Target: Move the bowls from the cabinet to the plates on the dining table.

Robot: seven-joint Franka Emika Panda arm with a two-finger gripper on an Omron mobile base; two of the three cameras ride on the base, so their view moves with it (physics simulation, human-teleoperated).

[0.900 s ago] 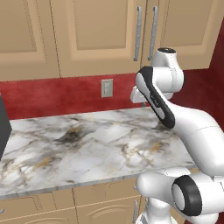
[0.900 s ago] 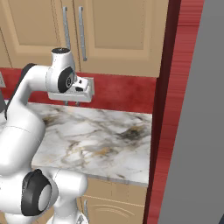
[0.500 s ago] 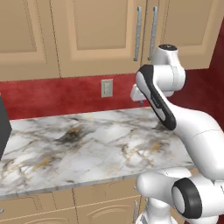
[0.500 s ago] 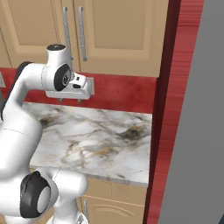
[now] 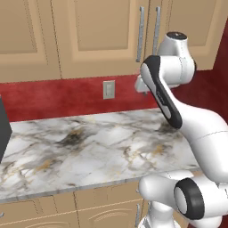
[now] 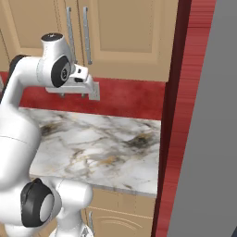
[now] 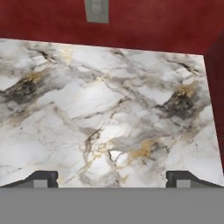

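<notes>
The tan wall cabinet [image 5: 102,35] [image 6: 120,32] hangs above the counter with its doors closed, so the bowls are hidden. Two silver bar handles [image 5: 140,27] [image 6: 86,34] run down the meeting edges of the doors. My gripper [image 6: 73,95] hovers just under the cabinet's bottom edge, in front of the red backsplash, pointing down. It is open, and in the hand view the gripper [image 7: 111,178] has its tips far apart with nothing between them. My own arm mostly covers the hand [image 5: 140,84] in the left base view. The plates are out of view.
A white marble counter [image 5: 89,142] [image 6: 92,139] [image 7: 109,100] lies below the hand, over tan drawer fronts. A wall outlet [image 5: 108,89] [image 7: 96,9] sits in the backsplash. A red wall end [image 6: 171,115] and a grey panel [image 6: 208,148] close the right side. A dark object [image 5: 3,129] stands at the left.
The arm has lifted the hand higher, from mid-backsplash up to just below the cabinet doors. The gripper stays open. The base has not moved.
</notes>
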